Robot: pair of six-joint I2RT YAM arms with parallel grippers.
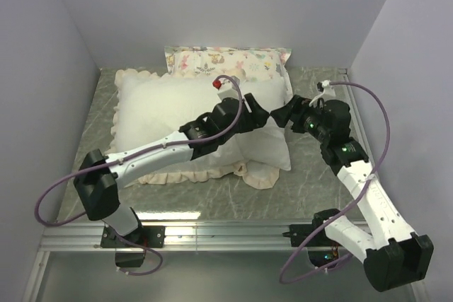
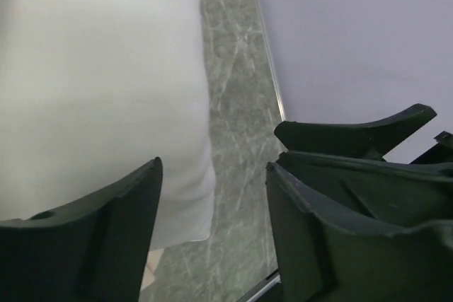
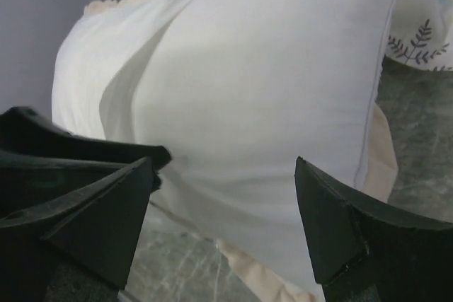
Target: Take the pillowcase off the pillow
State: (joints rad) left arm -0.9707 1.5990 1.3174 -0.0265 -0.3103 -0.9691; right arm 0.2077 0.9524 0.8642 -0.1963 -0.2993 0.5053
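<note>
The cream-white pillowcase [image 1: 156, 104] with its ruffled frill lies across the left and middle of the table. The plain white pillow [image 1: 267, 143] sticks out of its right end. My left gripper [image 1: 260, 114] and right gripper [image 1: 282, 117] meet tip to tip just above that exposed end. The left wrist view shows my left gripper [image 2: 212, 196] open, with the pillow [image 2: 99, 90] beside its left finger and nothing held. In the right wrist view my right gripper [image 3: 225, 167] is open in front of the pillow [image 3: 269, 90]. The cream frill [image 3: 386, 153] shows beneath the pillow.
A smaller animal-and-tree print pillow [image 1: 226, 60] leans against the back wall. The grey marble table [image 1: 311, 189] is bounded by walls on the left, back and right. A metal rail [image 1: 226, 228] runs along the near edge by the arm bases.
</note>
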